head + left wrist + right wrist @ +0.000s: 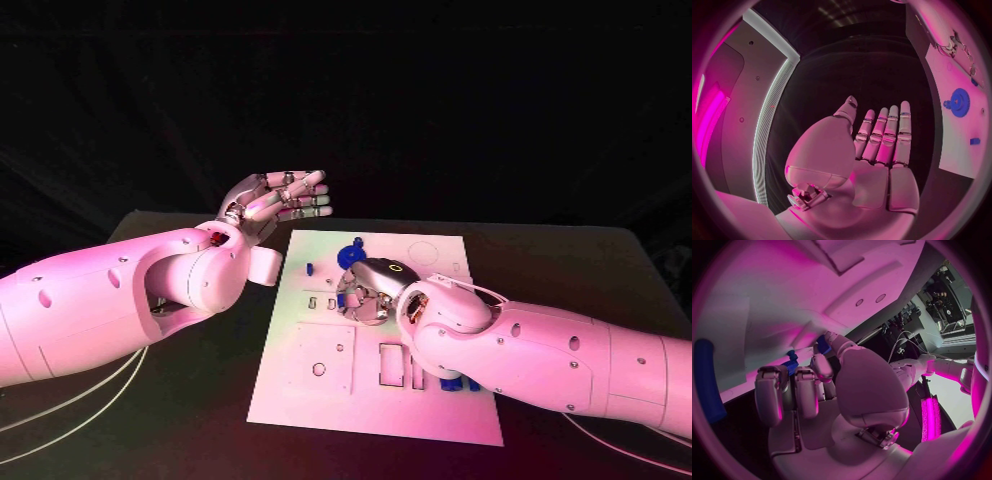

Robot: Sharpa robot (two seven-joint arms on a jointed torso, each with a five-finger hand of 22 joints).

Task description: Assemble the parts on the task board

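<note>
Right hand [372,290] is curled down on the task board [325,375] middle, pinching a small blue part [792,363] just below the blue gear [351,255]; it should seat it squarely, while left hand [277,205] hovers spread and empty off the board's far-left corner.

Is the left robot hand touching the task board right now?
Apart. Head view shows the left robot hand raised, fingers straight, beyond the task board far-left corner; left wrist view shows dark gap between them.

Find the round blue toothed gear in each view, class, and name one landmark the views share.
Head view: the round blue toothed gear lies near the board's far edge.
Left wrist view: it lies on the board, beyond the fingertips.
Right wrist view: it shows partly, beyond the curled fingers.
Shared landmark: the white task board.
</note>
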